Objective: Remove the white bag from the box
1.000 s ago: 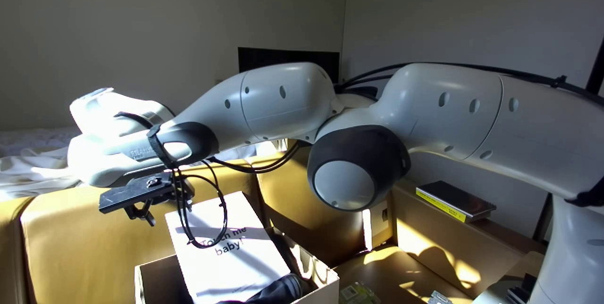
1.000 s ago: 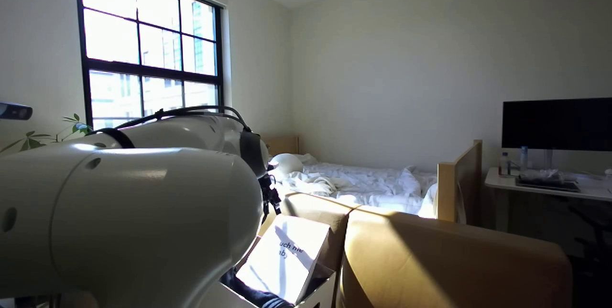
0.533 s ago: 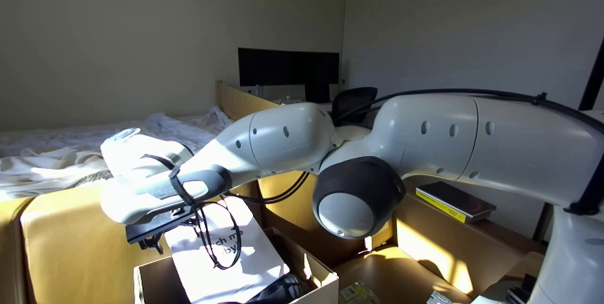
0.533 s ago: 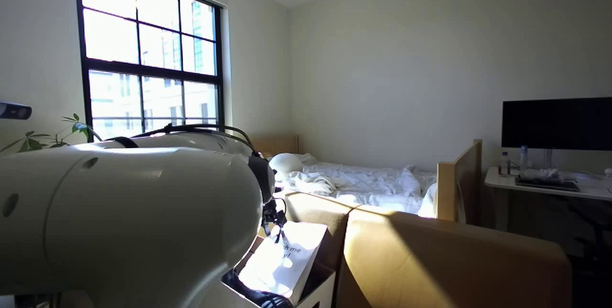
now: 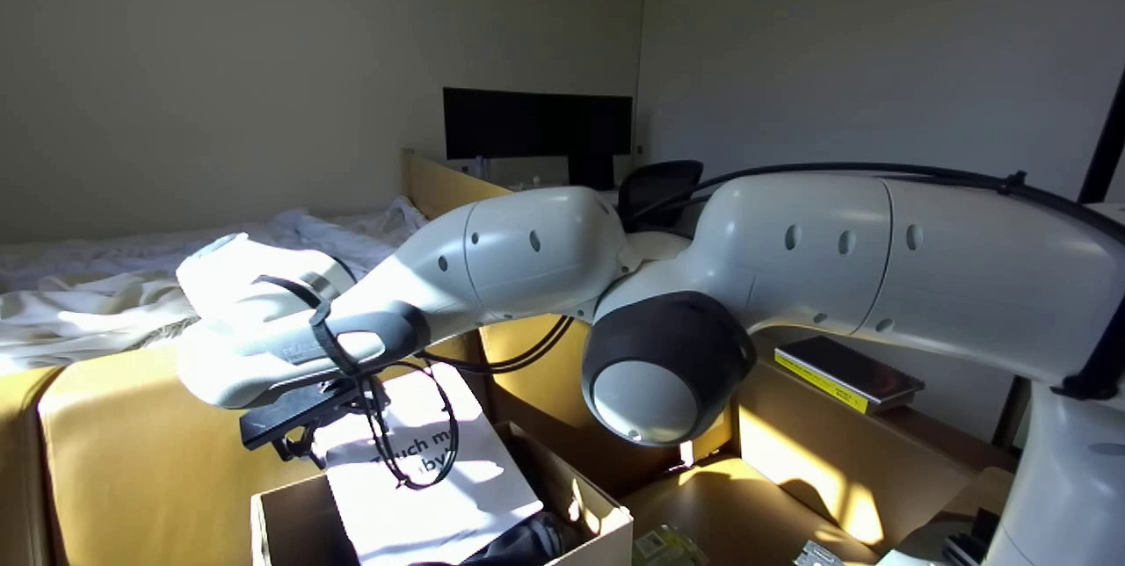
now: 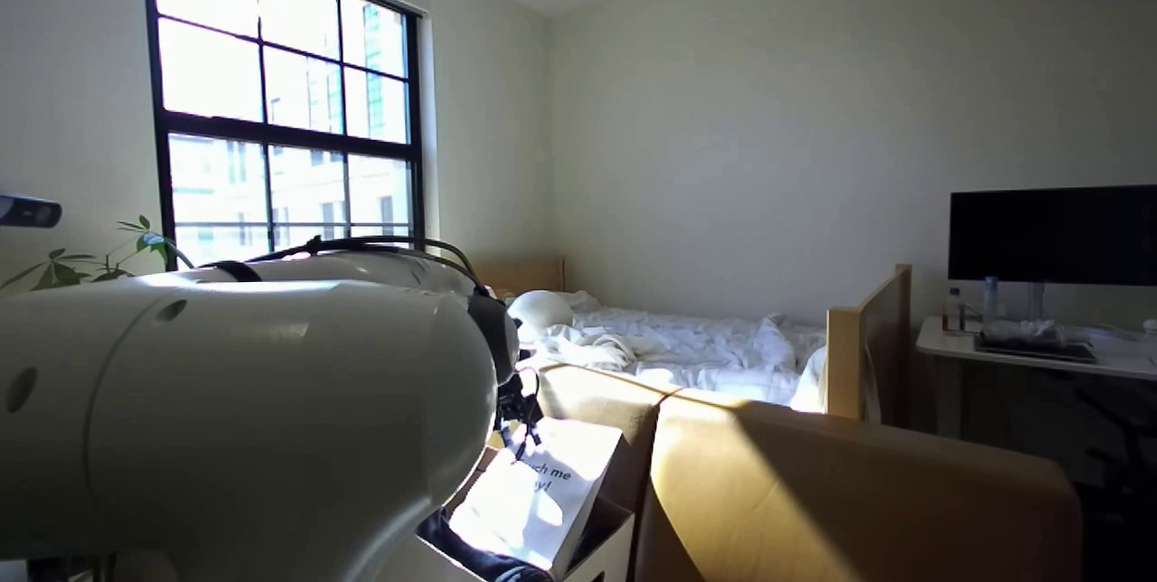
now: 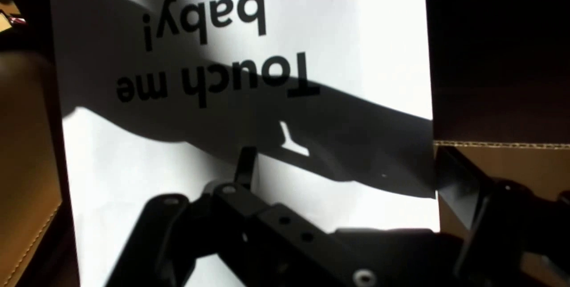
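Note:
The white bag, printed "Touch me baby!", leans tilted in the box, its upper end above the rim, in both exterior views [image 5: 457, 496] [image 6: 578, 455]. In the wrist view the bag [image 7: 392, 19] fills the middle, its text upside down. The box is an open brown carton; its wall shows in both exterior views [image 5: 606, 540] [image 6: 615, 555] and the wrist view [image 7: 534, 166]. My gripper [image 5: 303, 447] is above the bag's upper part, also in the wrist view [image 7: 352, 173], open, fingers wide apart: one over the bag, one by its edge. Whether they touch it I cannot tell.
A dark item [image 5: 527, 541] lies over the bag's lower end in the box. A tan sofa back [image 5: 158, 452] stands behind the box. A dark book with a yellow edge [image 5: 848, 373] lies on the armrest. Small packages [image 5: 668, 547] lie on the seat.
The arm has come down and to the right in an exterior view, bringing the gripper close to the bag. The bag and box stay in place.

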You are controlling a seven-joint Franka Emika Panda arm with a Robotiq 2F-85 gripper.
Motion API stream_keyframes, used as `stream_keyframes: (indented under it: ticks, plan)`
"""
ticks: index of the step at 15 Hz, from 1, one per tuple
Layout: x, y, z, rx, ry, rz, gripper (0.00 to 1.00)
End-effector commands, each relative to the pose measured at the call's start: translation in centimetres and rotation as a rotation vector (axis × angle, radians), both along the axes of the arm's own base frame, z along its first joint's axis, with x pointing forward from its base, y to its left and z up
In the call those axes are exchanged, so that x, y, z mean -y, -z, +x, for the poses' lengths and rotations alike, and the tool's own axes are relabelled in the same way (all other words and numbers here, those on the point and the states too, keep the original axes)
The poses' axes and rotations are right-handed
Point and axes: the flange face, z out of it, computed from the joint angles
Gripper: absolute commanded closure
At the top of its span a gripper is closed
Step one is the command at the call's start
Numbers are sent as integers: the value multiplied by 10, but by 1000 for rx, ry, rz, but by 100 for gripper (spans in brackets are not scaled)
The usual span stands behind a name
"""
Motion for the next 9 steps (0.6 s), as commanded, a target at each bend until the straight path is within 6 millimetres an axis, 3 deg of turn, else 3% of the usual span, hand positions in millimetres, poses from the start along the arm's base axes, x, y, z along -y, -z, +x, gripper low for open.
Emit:
stream_keyframes:
  ticks: [1,4,9]
  plan:
    - [17,-12,-2,-3,101,-134,0]
    - [29,-18,-2,-13,167,-189,0]
    - [64,-43,14,-2,404,-198,0]
